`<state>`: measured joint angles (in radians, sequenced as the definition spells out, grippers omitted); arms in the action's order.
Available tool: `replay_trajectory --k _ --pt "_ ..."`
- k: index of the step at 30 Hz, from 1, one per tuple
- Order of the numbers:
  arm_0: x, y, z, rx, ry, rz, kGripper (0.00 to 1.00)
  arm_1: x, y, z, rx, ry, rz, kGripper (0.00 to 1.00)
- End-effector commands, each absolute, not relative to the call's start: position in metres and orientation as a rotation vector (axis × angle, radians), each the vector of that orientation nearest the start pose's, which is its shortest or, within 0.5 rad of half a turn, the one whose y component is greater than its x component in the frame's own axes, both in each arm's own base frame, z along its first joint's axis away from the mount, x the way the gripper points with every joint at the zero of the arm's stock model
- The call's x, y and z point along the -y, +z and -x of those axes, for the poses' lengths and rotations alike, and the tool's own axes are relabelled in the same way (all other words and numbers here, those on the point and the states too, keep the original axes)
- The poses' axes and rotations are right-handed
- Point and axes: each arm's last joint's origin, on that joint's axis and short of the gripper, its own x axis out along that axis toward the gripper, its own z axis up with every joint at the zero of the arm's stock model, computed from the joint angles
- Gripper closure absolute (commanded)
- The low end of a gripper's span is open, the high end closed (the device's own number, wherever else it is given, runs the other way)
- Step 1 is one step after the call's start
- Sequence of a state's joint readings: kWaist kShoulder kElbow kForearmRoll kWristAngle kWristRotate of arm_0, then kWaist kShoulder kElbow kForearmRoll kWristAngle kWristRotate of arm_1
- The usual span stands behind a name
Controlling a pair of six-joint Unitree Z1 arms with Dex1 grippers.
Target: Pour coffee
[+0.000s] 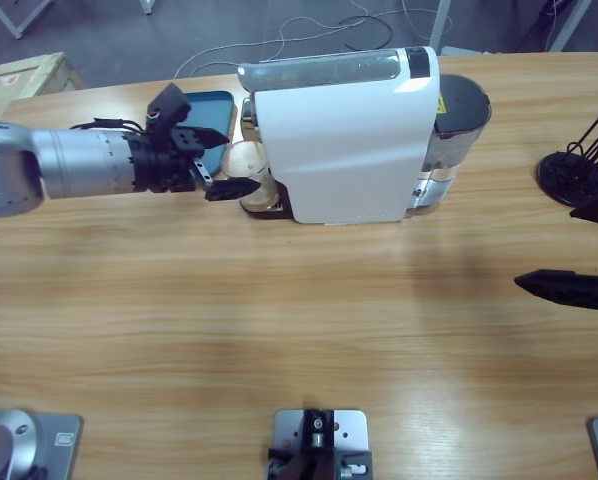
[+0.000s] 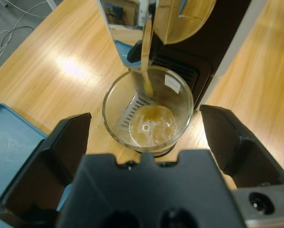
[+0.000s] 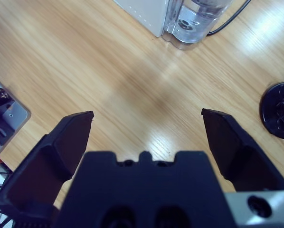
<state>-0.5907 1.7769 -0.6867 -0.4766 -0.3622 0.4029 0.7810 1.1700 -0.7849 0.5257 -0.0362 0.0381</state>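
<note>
The left gripper [image 2: 144,137] is held wide open, one jaw on either side of a clear glass tumbler [image 2: 148,111] without touching it. A thin layer of light brown coffee [image 2: 151,124] is seen in the bottom of the tumbler, fed by a narrow stream from the spout above. The tumbler is set on the drip grate at the front of the white coffee machine [image 1: 344,140]. A blue tray [image 1: 201,112] lies just beside the machine's front end, behind the gripper. The right gripper [image 3: 146,135] is likewise spread wide over bare table [image 1: 279,300], well apart from the machine's rear end; a black round stand base [image 3: 279,110] lies near it.
</note>
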Motion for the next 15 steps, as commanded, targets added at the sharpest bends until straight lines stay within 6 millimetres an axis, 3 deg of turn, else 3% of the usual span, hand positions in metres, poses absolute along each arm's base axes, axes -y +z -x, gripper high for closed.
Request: replay_trajectory --k 1,10,11,14,15 --pt "0.201 0.1793 -0.259 -0.519 -1.077 -0.442 0.031 -0.1129 0.2963 -0.1197 -0.902 0.665 0.362 0.0" --pt "0.2065 0.1762 -0.2627 -0.498 -1.079 -0.435 0.03 -0.1134 0.296 -0.1207 -0.905 0.663 0.362 0.0" --pt "0.2066 0.1762 -0.2627 -0.497 -1.08 -0.435 0.099 -0.1133 0.296 -0.1208 -0.905 0.662 0.362 0.0" --pt "0.207 0.1762 -0.2634 -0.496 -1.079 -0.436 0.441 -0.1135 0.2957 -0.121 -0.906 0.662 0.362 0.0" --pt "0.2071 0.1764 -0.2636 -0.496 -1.077 -0.436 0.478 -0.1134 0.2958 -0.1209 -0.906 0.662 0.362 0.0"
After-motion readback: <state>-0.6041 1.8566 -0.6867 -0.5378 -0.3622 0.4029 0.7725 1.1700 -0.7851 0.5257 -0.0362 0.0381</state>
